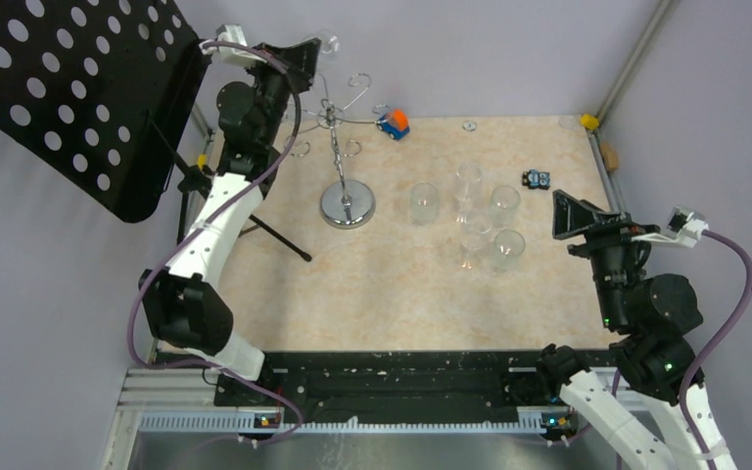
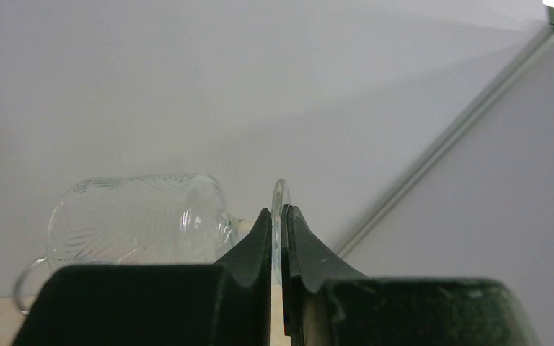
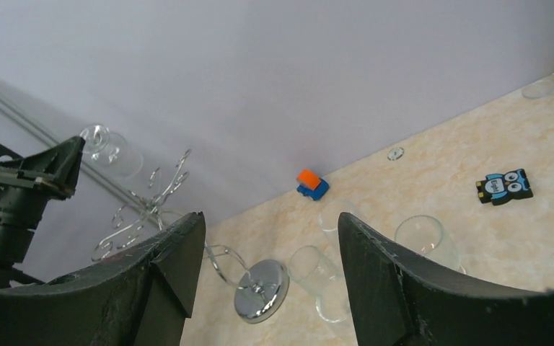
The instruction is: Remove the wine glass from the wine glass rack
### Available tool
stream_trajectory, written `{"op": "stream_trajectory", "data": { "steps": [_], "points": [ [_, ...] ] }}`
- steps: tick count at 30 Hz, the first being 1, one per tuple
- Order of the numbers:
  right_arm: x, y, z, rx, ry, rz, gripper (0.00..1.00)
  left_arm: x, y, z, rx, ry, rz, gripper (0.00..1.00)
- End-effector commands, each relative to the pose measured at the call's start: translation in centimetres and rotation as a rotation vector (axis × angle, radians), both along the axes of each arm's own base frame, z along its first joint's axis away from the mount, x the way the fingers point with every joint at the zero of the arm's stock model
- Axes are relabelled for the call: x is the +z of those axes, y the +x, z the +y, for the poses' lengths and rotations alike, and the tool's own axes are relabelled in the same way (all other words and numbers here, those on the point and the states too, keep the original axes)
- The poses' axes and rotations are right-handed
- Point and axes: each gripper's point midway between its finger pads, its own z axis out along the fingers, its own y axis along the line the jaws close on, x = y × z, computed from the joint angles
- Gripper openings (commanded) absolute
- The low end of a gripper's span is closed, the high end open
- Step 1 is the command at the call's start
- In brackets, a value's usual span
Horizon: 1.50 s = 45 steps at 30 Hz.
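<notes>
The wine glass [image 2: 137, 216] lies sideways, its ribbed bowl to the left of my left gripper [image 2: 279, 210], which is shut on the glass's thin foot disc [image 2: 280, 193]. In the top view the left gripper [image 1: 308, 49] holds the glass [image 1: 329, 44] high at the back left, just above and left of the chrome wine glass rack's scroll arms [image 1: 338, 113]; I cannot tell whether the glass touches them. The rack's disc base [image 1: 348, 206] stands on the table. The right wrist view shows the glass [image 3: 108, 153] and the rack [image 3: 261, 288]. My right gripper [image 1: 573, 215] is open and empty at the right.
Several clear tumblers [image 1: 480, 220] stand mid-table right of the rack. A blue and orange toy car [image 1: 393, 122] sits at the back, an owl figure [image 1: 537, 178] at the right. A black perforated music stand [image 1: 78, 98] on a tripod is at the far left.
</notes>
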Motion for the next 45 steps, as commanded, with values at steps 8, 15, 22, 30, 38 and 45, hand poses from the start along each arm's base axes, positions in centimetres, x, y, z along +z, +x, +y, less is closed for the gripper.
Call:
{"op": "stream_trajectory", "data": {
  "steps": [8,15,22,30,38,45],
  "points": [
    [3.0,0.3,5.6,0.259,-0.074,-0.098,0.71,12.5,-14.7,-7.7,-0.432,-0.055,-0.355,0.00],
    [5.7,-0.1,8.4,0.407,0.011,-0.212,0.74,14.4,-20.9,-8.3,-0.760,-0.360,-0.295,0.00],
    [9.8,-0.9,11.0,0.583,0.170,-0.363,0.77,13.7,-24.0,-7.5,-0.995,-0.659,-0.131,0.00],
    [11.9,-0.7,14.1,0.792,0.306,-0.430,0.77,12.1,-28.2,-9.2,-1.283,-0.840,-0.003,0.00],
    [12.0,-2.1,16.2,0.980,0.344,-0.471,0.71,11.5,-31.1,-11.0,-1.400,-0.857,0.030,0.00],
    [13.6,-5.7,16.4,1.135,0.319,-0.637,0.63,11.5,-31.9,-10.7,-1.403,-0.887,0.034,0.00]
  ]
}}
